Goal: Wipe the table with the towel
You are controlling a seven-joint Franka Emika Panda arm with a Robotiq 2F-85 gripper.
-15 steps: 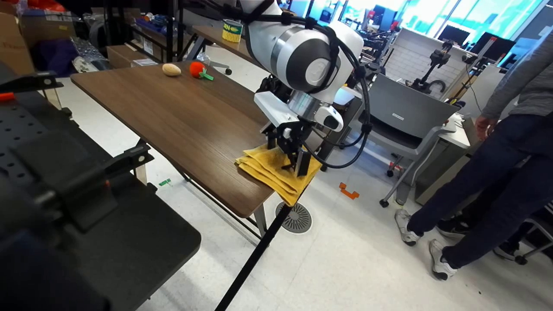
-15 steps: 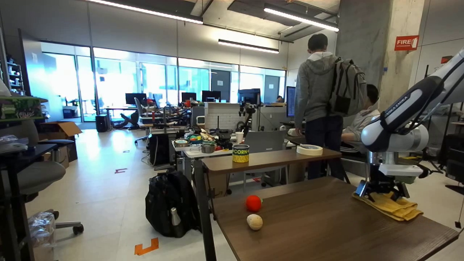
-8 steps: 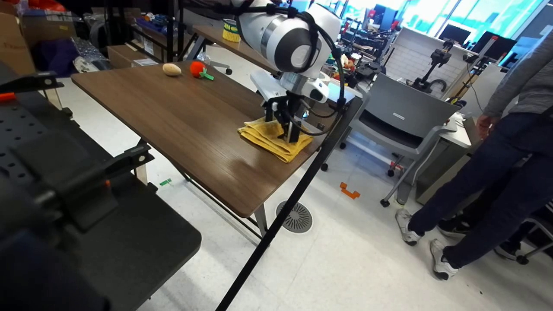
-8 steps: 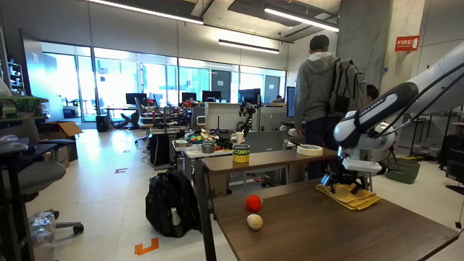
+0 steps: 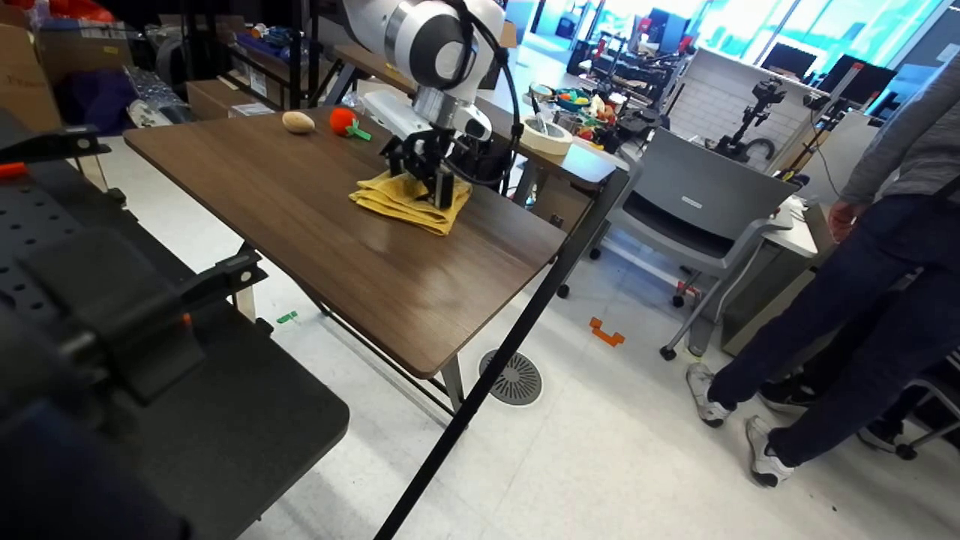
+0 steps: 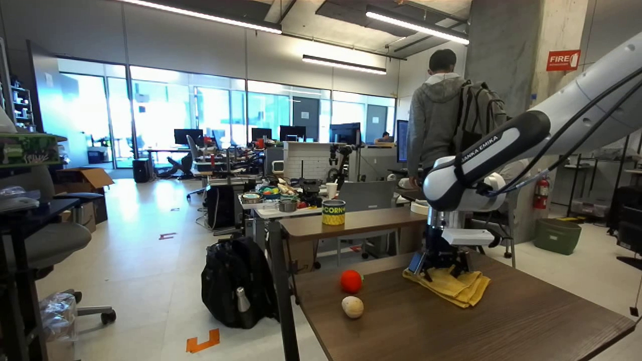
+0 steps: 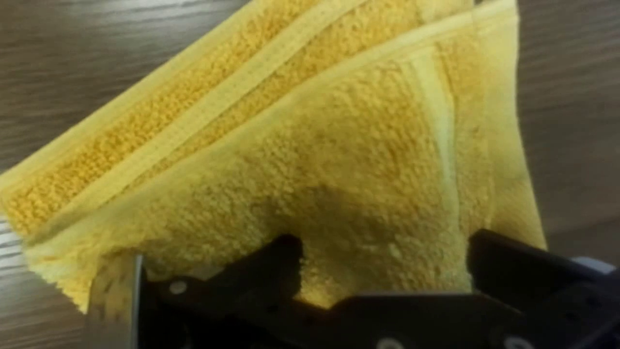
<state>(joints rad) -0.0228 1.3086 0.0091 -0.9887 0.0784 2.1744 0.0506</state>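
One yellow towel is lying folded on the desk, seeming soft, light, likely favouring a layered-edge pinch, the hand standing wide over it.

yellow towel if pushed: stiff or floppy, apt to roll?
The towel is probably floppy: looped pile, loose folds in the wrist view. Its layers may shift apart, as their edges lie staggered. Rolling seems unlikely: it lies flat on the table.
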